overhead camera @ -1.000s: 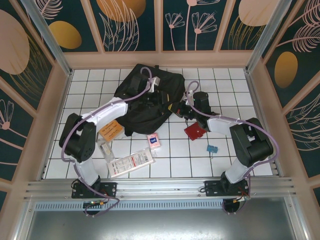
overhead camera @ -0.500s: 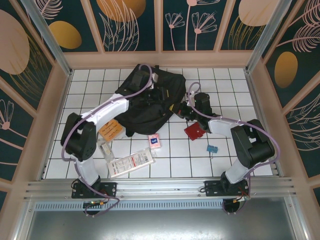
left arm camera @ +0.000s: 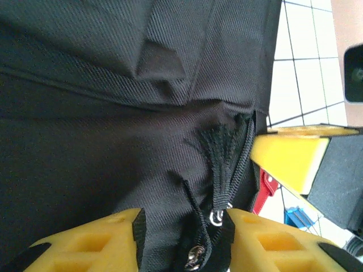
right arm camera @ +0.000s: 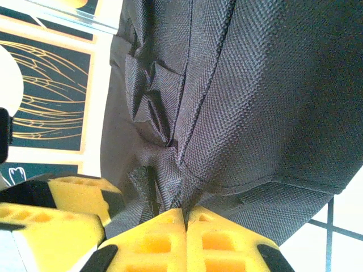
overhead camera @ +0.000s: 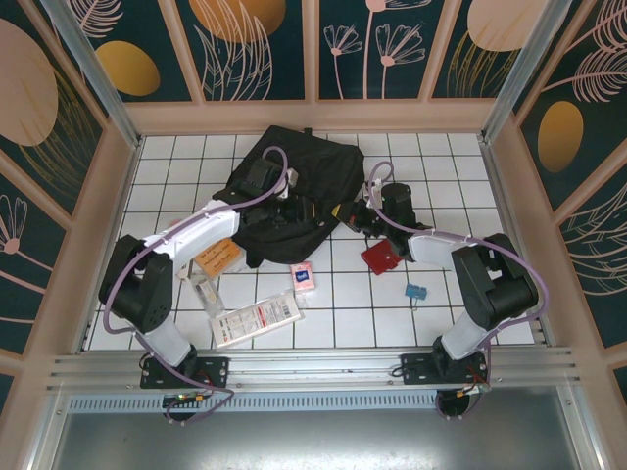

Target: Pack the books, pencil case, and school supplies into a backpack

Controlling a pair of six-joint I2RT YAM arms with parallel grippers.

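The backpack (right arm camera: 266, 96) is pinched, lower centre, by the clenched right gripper (right arm camera: 185, 218); the left gripper (left arm camera: 181, 226) is spread around a zipper pull (left arm camera: 218, 153).

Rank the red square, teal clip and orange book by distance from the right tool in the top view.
1. Red square, just on the near side of the right tool.
2. Teal clip, nearer the bases, to the right.
3. Orange book, far to the left.

Large black soft fabric backpack (overhead camera: 294, 191): black all over, woven twill texture. Thin orange-brown paperback (overhead camera: 217, 257): dark lettering. Small pink box (overhead camera: 303, 277): blue mark. Small teal binder clip (overhead camera: 416, 291). Flat red square item (overhead camera: 382, 258). White tiled table (overhead camera: 460, 186): dark grid lines. Left gripper (left arm camera: 182, 235), right gripper (right arm camera: 185, 221): yellow fingers (left arm camera: 272, 243). Dark teal wall panels (overhead camera: 265, 69): peach and gold ovals, pale line-drawn plants.
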